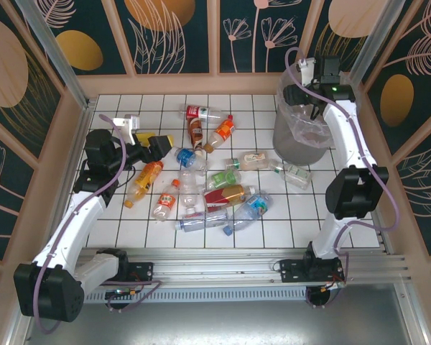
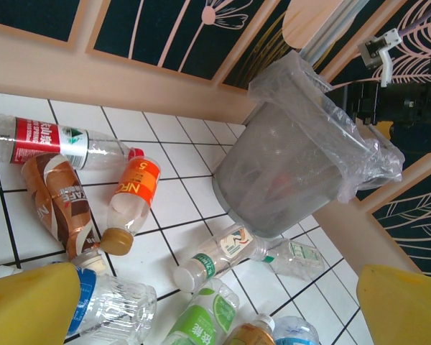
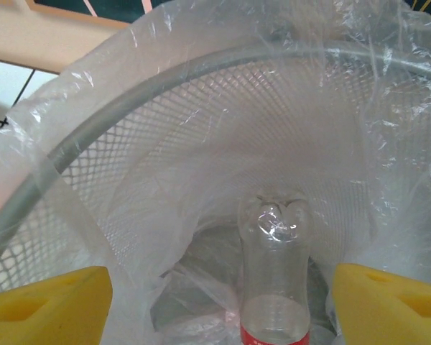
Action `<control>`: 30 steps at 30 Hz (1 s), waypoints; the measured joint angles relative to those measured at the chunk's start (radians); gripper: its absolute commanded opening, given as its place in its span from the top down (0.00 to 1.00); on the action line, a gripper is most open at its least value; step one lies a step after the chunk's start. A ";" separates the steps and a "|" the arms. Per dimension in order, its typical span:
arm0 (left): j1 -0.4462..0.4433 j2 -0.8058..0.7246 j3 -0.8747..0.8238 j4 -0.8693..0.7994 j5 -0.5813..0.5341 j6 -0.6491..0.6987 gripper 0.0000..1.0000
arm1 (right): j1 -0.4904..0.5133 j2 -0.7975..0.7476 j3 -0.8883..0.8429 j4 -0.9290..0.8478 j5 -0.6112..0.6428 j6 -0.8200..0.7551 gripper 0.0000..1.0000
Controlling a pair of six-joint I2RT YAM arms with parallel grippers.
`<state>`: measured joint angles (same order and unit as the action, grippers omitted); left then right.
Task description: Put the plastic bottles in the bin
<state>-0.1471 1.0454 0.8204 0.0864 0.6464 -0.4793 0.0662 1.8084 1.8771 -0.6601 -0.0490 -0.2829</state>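
Right gripper [image 3: 217, 298], fingers [image 3: 50, 302] spread, hangs over the bin [image 3: 165, 79] at the table's [image 1: 273, 223] far right corner, one bottle [image 3: 273, 273] upright inside it, touching neither finger; the spread-fingered left gripper [image 2: 215, 309] sits nearer the scattered bottles [image 1: 223, 178].

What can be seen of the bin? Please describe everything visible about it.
The bin is tall, round and grey, with a mesh wall and a smooth rim. A clear crinkled plastic bag lines it and folds over the rim. It stands upright at the far right corner of the white tiled table, close to the back wall. The right gripper, open, hangs over its mouth. Inside is a clear bottle with a red label; I cannot tell whether it is resting or falling.
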 measured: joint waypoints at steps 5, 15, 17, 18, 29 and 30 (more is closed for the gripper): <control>0.000 0.000 0.000 0.000 0.000 0.000 0.01 | -0.003 -0.041 -0.001 0.029 -0.027 0.048 0.19; 0.000 0.000 0.000 0.000 0.000 0.000 0.01 | -0.006 -0.250 -0.115 0.147 -0.117 0.193 0.19; 0.000 -0.001 0.000 0.000 0.001 0.000 0.01 | -0.006 -0.302 -0.156 0.165 -0.137 0.225 0.18; 0.000 -0.002 0.000 0.000 0.002 0.000 0.01 | -0.005 -0.328 -0.178 0.173 -0.144 0.243 0.18; -0.002 0.003 0.098 -0.031 0.049 0.004 0.01 | 0.172 -0.534 -0.430 0.194 -0.135 0.390 0.20; -0.002 0.004 0.111 -0.032 0.054 0.007 0.01 | 0.188 -0.554 -0.467 0.193 -0.134 0.407 0.20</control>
<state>-0.1490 1.0492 0.9314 0.0540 0.7006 -0.4721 0.2546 1.2541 1.4097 -0.4675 -0.1825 0.1242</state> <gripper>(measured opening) 0.986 0.805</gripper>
